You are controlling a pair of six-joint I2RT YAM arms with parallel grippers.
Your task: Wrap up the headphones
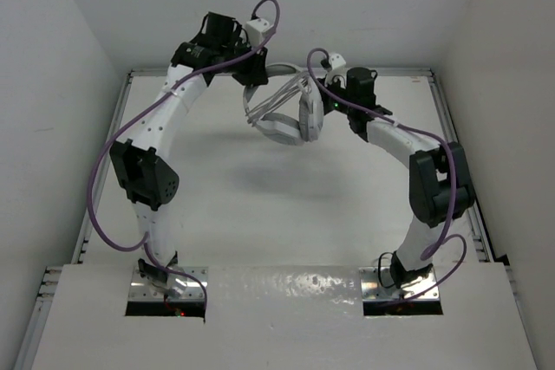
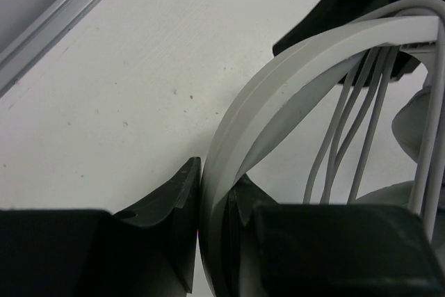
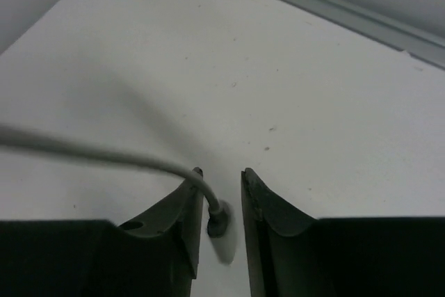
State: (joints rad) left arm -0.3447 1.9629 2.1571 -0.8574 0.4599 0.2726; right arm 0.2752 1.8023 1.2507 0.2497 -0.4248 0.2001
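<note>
Toward the far side of the table (image 1: pixel 277 214), close to the metal rail (image 1: pixel 403 70), you have the headphones (image 1: pixel 279 127) lifted off the surface, hanging between the two arms. White walls (image 1: pixel 52 84) close in on the left, right and far sides. The widest stretch of tabletop lies on the near side, between the headphones and the arm bases.

Your left gripper (image 2: pixel 215 172) clamps the headphones by the headband (image 2: pixel 292 67). Its dark fingers (image 2: pixel 177 193) press against both faces of the pale band with no gap showing, and the band arcs up and to the right out of the grip. Several strands of the thin cable (image 2: pixel 348 130) cross beneath that arc, and part of an ear cup (image 2: pixel 410 126) shows at the right edge of the left wrist view. The rail runs through the top left corner of that view, well apart from the fingers.

Your right gripper (image 3: pixel 221 170) is only narrowly open. In its wrist view the cable comes in from the left, bends over the tip of the left-hand finger and drops into the gap, where the small plug (image 3: pixel 217 225) sits against that finger and apart from the other one. You cannot tell from this view whether anything pinches the cable lower down. From above, this gripper sits just beside the right end of the headphones, near the far rail.
</note>
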